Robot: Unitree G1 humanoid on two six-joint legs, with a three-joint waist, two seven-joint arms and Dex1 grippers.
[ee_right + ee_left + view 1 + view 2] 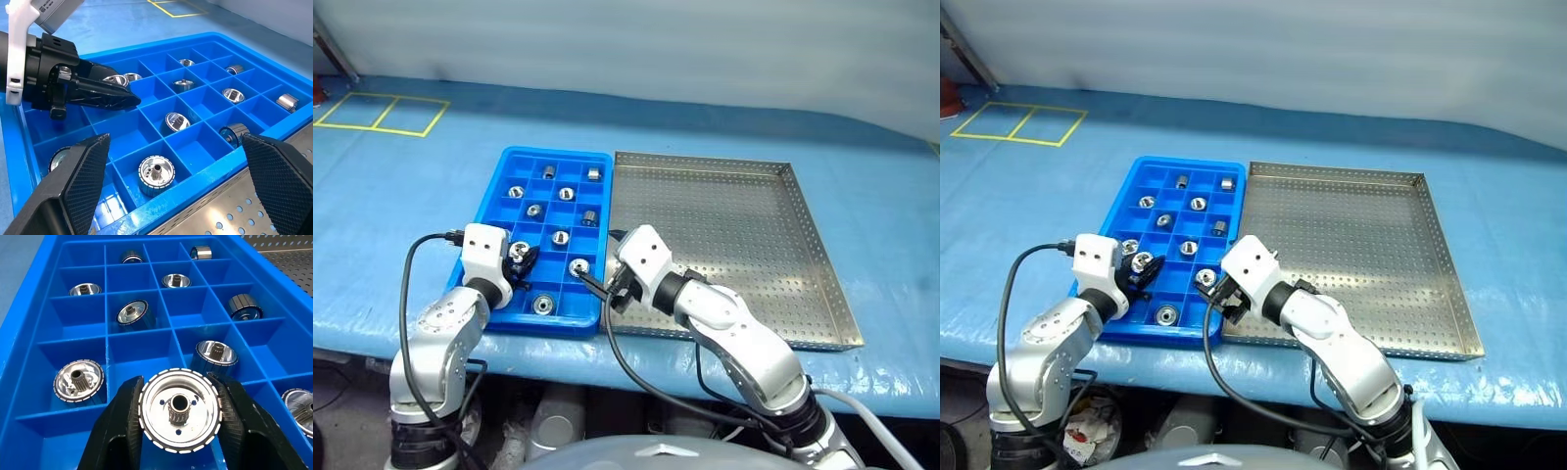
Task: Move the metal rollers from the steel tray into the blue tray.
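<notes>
Setting: robot test lab or workshop bench.
Surface: table under a wrinkled blue sheet, filling mid-frame.
Markings: yellow tape squares, upper left of frame.
Backdrop: pale plastic sheeting across the top.
Parts handling: blue tray of metal rollers beside perforated steel tray, centre.

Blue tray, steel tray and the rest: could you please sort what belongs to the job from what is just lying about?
Belongs to the job:
- metal rollers
- roller clamped in the left gripper
- blue tray
- steel tray
- right gripper, jaws open

Just lying about:
- yellow floor markings
- blue table cover
</notes>
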